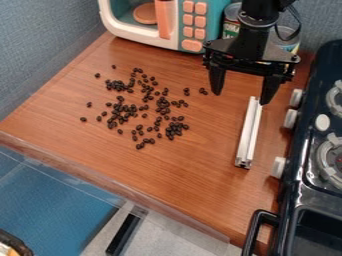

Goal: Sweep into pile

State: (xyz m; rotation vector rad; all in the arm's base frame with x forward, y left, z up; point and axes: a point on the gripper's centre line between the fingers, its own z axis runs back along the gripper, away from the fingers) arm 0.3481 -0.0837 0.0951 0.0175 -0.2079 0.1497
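The handle [252, 232] is jutting beside the counter's [194, 185] near edge. Beyond, the bar [249, 132] is lying right of the scattered beans [162, 104]. By its far end the gripper [241, 99] is hanging, jaws spread. An off-centre grip could be leaving the bar twisting; sweeping too hard could be sending beans rolling off.

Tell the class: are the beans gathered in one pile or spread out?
Spread out: the beans lie in loose clusters on the counter, with gaps between and single strays.
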